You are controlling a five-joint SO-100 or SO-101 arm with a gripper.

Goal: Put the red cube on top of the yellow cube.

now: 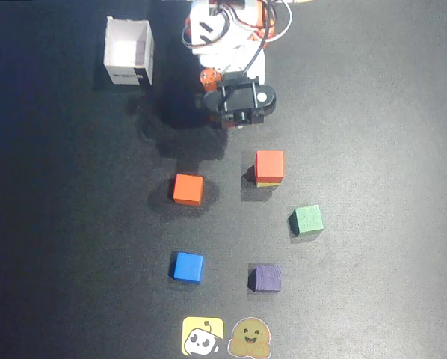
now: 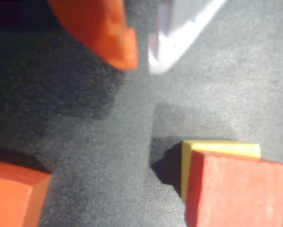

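Note:
The red cube (image 1: 269,164) sits on top of the yellow cube (image 1: 267,182), of which only a thin edge shows below it in the overhead view. In the wrist view the red cube (image 2: 241,189) fills the lower right, with the yellow cube (image 2: 222,149) showing behind and beside it. My gripper (image 1: 235,120) is drawn back near the arm's base, apart from the stack and above the table. In the wrist view its orange finger (image 2: 118,38) and white finger (image 2: 179,33) nearly meet at the tips (image 2: 142,64), with nothing between them.
An orange-red cube (image 1: 187,188) lies left of the stack and shows in the wrist view (image 2: 13,198). Green (image 1: 306,220), blue (image 1: 187,267) and purple (image 1: 267,277) cubes lie nearer the front. A white open box (image 1: 128,52) stands at the back left. Two stickers (image 1: 202,336) lie at the front edge.

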